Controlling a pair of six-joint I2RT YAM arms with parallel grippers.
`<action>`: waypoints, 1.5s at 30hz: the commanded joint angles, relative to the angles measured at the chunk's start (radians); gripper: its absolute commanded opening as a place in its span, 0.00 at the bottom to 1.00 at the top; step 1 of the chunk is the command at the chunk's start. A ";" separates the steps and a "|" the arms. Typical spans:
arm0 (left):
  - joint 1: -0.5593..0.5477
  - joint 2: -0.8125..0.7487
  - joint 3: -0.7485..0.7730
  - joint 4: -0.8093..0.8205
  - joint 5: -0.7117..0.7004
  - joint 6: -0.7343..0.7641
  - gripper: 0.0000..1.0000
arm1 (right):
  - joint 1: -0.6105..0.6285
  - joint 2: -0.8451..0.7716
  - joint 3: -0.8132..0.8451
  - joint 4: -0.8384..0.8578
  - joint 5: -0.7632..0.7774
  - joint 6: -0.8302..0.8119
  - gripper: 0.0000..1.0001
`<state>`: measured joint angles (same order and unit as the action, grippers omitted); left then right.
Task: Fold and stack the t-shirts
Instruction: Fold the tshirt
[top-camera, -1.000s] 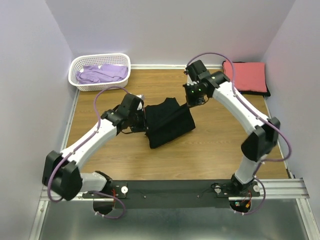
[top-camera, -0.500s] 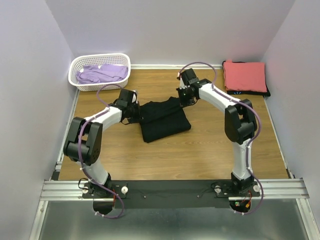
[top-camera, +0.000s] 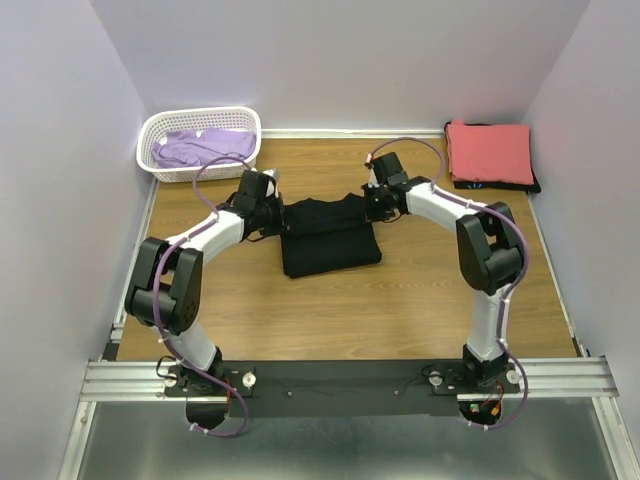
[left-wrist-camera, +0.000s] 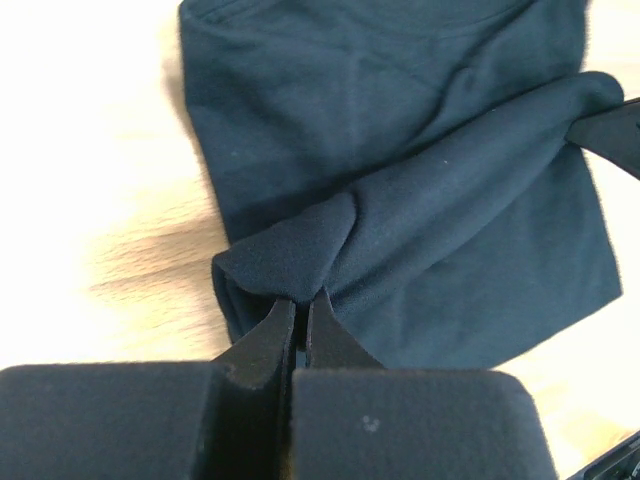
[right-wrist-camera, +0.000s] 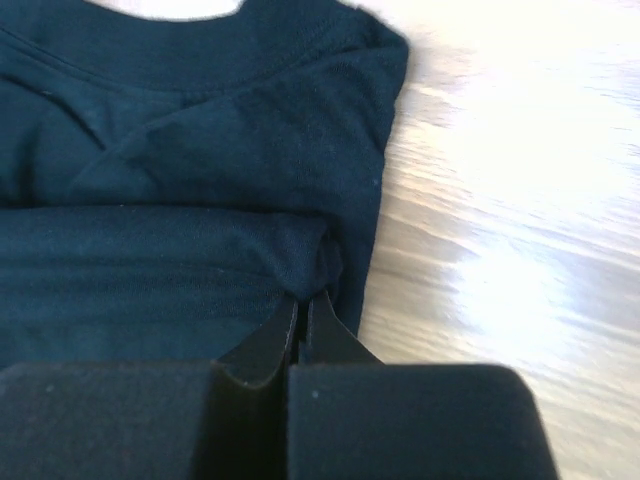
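A black t-shirt (top-camera: 328, 238) lies partly folded on the wooden table, between the two arms. My left gripper (top-camera: 273, 214) is shut on a pinched fold of its left edge (left-wrist-camera: 290, 255). At the shirt's right edge, near the collar, my right gripper (top-camera: 373, 206) is shut on the cloth (right-wrist-camera: 305, 262). The fold stretches between the two grippers above the lower layer of the shirt. A coral-red t-shirt (top-camera: 488, 152) lies folded at the back right on a dark one (top-camera: 534, 184). A lavender t-shirt (top-camera: 205, 148) sits in the basket.
The white lattice basket (top-camera: 150, 158) stands at the back left corner. Purple walls close in the table on three sides. Bare wood (top-camera: 330, 315) shows in front of the black shirt down to the arms' base rail (top-camera: 340, 378).
Both arms have come down toward the table, lowering the held edge of the black shirt over itself. The shirt now lies flatter and squarer. Both grippers stayed shut.
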<state>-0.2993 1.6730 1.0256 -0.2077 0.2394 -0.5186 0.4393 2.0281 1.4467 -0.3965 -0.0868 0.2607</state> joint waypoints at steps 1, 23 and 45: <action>-0.014 -0.047 0.036 -0.005 -0.054 0.034 0.00 | -0.020 -0.113 -0.038 0.050 0.108 0.006 0.01; -0.017 0.157 0.126 0.042 -0.091 0.031 0.00 | -0.034 -0.056 -0.146 0.154 0.237 0.061 0.01; -0.055 -0.136 0.120 -0.019 -0.204 0.005 0.80 | 0.007 -0.315 -0.175 0.156 0.153 0.041 0.46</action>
<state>-0.3252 1.6588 1.1477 -0.2001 0.1127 -0.5167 0.4118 1.7985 1.2720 -0.2337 0.0669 0.3027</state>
